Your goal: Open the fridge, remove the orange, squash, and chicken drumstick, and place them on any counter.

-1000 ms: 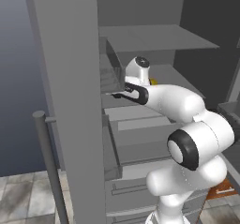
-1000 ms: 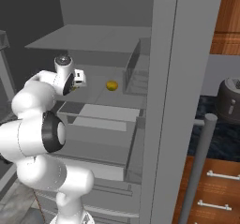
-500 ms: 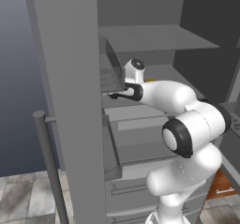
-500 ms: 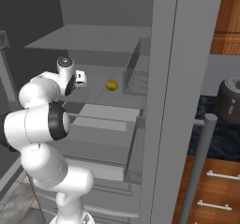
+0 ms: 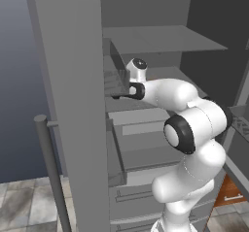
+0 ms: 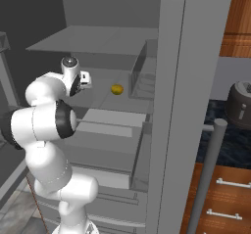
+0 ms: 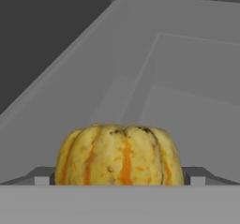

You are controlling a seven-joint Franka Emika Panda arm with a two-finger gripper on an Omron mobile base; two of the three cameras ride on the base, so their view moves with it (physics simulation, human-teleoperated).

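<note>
1. Step in hand: the fridge [image 6: 171,105] stands open w/ both doors swung out, and the arm reaches in at shelf level – judged to be the approach to the squash [image 7: 119,155], the first of the three foods to come out.
2. Claw [image 5: 119,96]: sits just inside the fridge by the left door's bins; fingers apart, nothing between them. In the hand view the squash is dead ahead and low, right at the fingertips – touching or not, can't tell.
3. Where it is: the squash rests on a grey fridge shelf [image 7: 178,101], near the inner wall. It's the small yellow shape further in on the shelf in the side view, just ahead of the fingers.
4. Which way it points: the squash is squat and ribbed, yellow w/ orange stripes; ribs run top to bottom, so its axis looks upright. Seen from the side it's wider than tall – no clear long axis across.
5. Next move, as a judgement: ease fwd so the fingers straddle the widest part, then close. The ribbed round sides could slip.
</note>
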